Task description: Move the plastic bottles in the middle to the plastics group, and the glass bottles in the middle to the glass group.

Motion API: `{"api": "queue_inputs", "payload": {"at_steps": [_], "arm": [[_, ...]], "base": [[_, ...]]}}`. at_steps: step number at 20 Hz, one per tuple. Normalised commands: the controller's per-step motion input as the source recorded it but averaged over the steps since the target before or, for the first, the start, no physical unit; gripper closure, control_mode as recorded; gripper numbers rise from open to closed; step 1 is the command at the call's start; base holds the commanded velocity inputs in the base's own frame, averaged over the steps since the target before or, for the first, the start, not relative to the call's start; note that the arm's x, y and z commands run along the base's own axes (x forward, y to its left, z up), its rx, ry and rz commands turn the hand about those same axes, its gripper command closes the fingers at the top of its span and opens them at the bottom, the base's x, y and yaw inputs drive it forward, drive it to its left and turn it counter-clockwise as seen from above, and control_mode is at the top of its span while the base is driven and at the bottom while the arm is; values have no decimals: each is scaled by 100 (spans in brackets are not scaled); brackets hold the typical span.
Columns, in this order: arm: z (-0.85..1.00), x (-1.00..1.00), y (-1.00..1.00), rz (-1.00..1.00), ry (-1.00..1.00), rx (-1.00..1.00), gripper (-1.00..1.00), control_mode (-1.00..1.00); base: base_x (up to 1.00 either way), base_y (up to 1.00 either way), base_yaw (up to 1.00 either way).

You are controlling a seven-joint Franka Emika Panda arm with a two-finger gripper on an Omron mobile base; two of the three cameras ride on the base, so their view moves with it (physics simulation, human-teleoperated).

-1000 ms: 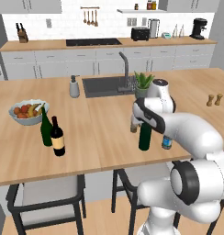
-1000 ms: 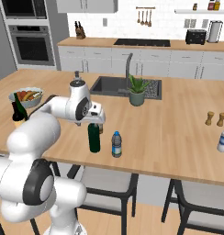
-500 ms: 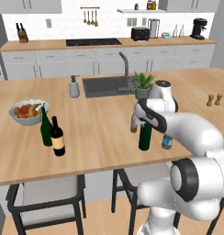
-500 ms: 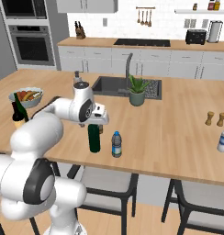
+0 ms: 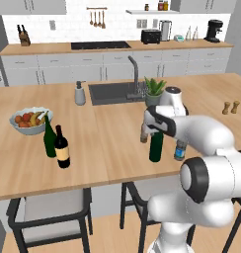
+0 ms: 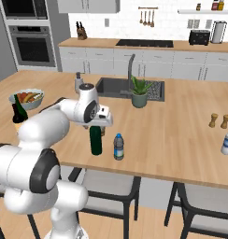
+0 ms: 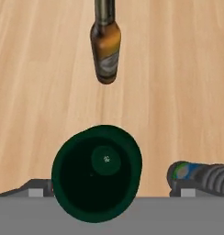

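Directly above the dark green wine bottle (image 7: 96, 172) hangs the claw (image 5: 151, 129), jaws spread wide and holding nothing. That bottle stands upright mid-surface (image 5: 107, 148), the slim brown bottle (image 7: 105, 50) just beyond it, the small plastic bottle (image 6: 118, 146) close beside it. Risk, as judged: an off-centre descent could knock the tall bottle into either neighbour. Glass group (image 5: 56, 143) stands well apart, near the fruit bowl (image 5: 29, 119).

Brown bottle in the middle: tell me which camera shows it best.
The hand view: the brown bottle stands clear, pale label visible, beyond the green bottle. In the left base view it peeks out beside the arm; in the right base view it is mostly hidden.
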Motion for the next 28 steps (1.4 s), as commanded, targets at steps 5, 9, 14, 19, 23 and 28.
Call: {"api": "queue_inputs", "payload": {"at_steps": [5, 9, 14, 19, 23, 28], "arm": [[-31, 8, 0, 0, 0, 0, -100, -100], [-16, 0, 0, 0, -5, 0, -100, -100], [0, 0, 0, 0, -8, 0, -100, -100], [0, 0, 0, 0, 0, 0, -100, -100], [0, 0, 0, 0, 0, 0, 100, -100], [6, -3, 0, 0, 0, 0, 100, -100]], "base": [[0, 0, 0], [0, 0, 0], [0, 0, 0], [0, 0, 0], [0, 0, 0], [0, 0, 0]]}}
